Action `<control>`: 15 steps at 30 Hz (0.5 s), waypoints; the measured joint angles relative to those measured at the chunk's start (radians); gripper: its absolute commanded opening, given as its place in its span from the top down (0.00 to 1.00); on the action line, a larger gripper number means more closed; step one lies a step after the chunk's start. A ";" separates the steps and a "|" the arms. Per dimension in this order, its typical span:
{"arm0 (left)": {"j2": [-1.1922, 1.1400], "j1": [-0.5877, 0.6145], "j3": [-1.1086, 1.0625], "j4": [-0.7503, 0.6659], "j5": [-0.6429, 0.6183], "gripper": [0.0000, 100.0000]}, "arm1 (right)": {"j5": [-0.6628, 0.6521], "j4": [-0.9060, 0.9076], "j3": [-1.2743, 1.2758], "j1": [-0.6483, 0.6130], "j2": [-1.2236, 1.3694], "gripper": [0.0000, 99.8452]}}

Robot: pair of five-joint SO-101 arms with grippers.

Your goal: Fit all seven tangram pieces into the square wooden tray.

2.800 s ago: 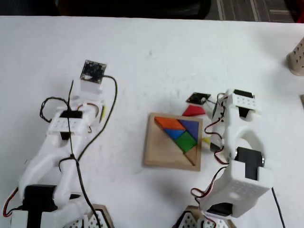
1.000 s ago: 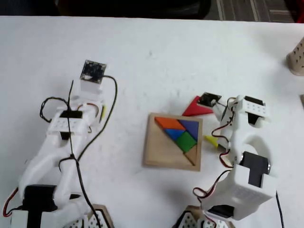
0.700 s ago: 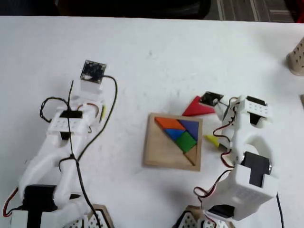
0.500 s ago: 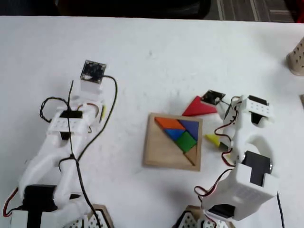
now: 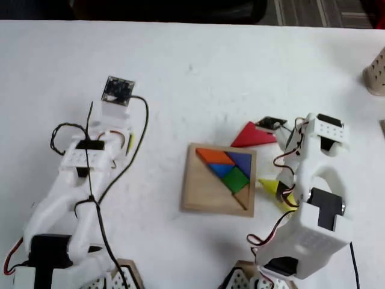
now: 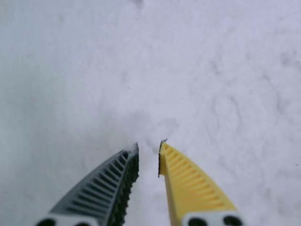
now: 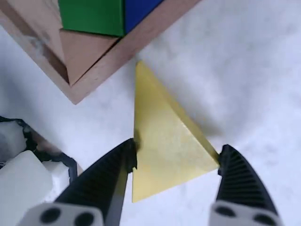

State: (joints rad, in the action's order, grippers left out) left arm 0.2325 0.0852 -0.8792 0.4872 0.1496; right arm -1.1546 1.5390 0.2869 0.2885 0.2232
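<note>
Lying between the right pincer's [image 7: 176, 153] wide-spread fingertips [image 7: 127, 154], both pressed to its edges: yellow triangle [image 7: 164, 141], beside the tray [image 7: 150, 33].

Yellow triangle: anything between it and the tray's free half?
Yes: the tray rim faces the yellow triangle, and placed pieces such as the green piece fill the tray's near side. The free half lies beyond them.

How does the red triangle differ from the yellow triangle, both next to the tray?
The red triangle looks about as large as the yellow triangle. The red one lies free by the tray's far right corner. The yellow one lies at the tray's right side, between the fingers of the right gripper, which touch its edges. Both are triangles lying flat on the table, outside the tray.
</note>
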 measured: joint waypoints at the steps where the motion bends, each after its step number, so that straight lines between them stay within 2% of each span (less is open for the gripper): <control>1: 0.000 0.000 0.000 0.000 0.000 0.89 | 0.012 0.025 -0.015 -0.002 0.000 0.81; 8: 0.000 0.000 0.000 0.000 0.000 0.89 | 0.129 0.140 -0.060 -0.077 -0.114 0.81; 12: 0.000 0.000 0.000 0.000 0.000 0.89 | 0.255 0.143 -0.015 -0.186 -0.250 0.81; 15: 0.000 0.000 0.000 0.000 0.000 0.89 | 0.321 0.144 0.028 -0.273 -0.330 0.76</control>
State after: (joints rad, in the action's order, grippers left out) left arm 0.2325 0.0852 -0.8792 0.4872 0.1496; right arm -0.8339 1.6832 0.3145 0.0153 -0.1066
